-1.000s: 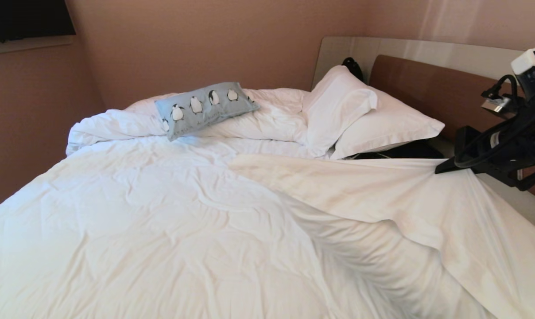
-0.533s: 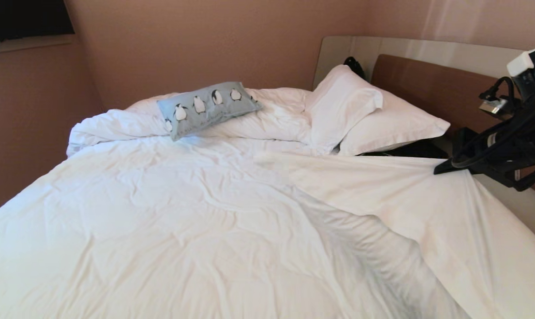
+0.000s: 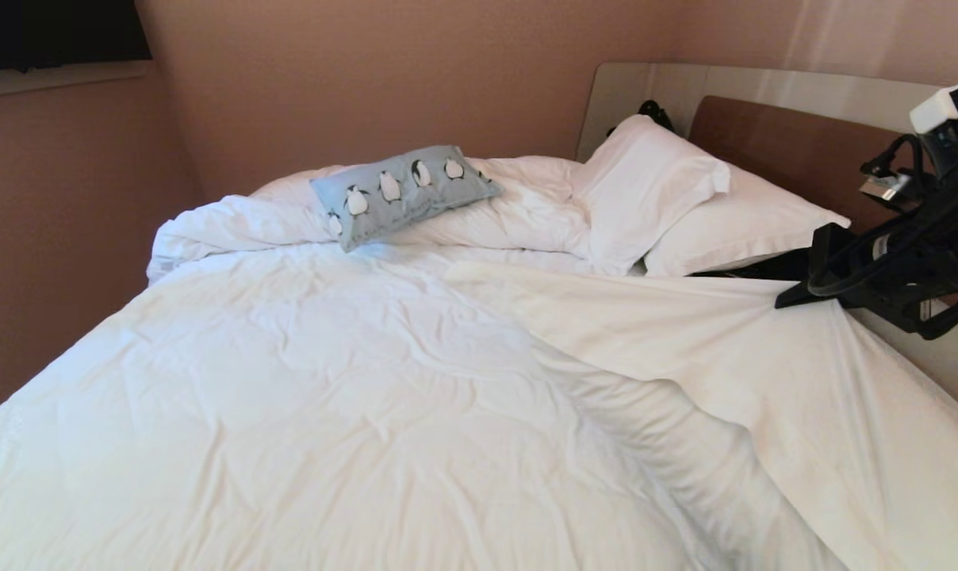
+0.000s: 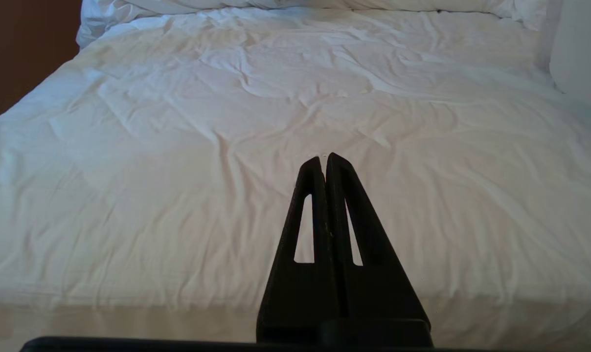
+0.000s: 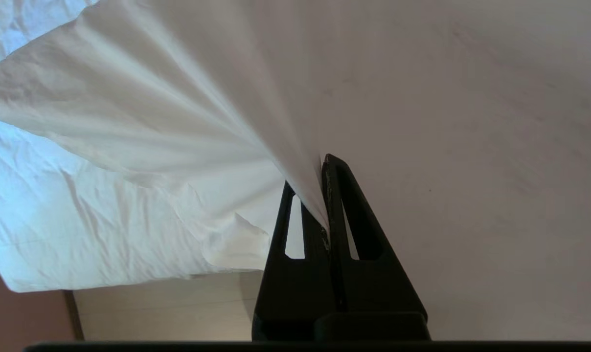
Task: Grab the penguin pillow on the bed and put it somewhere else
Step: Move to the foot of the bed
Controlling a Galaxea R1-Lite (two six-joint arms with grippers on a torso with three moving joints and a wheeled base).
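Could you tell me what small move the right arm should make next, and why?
Probably keep the right gripper shut and keep pulling the white sheet pinched between its fingers. The penguin pillow lies untouched on the rumpled duvet at the bed's far side, well away from that gripper.
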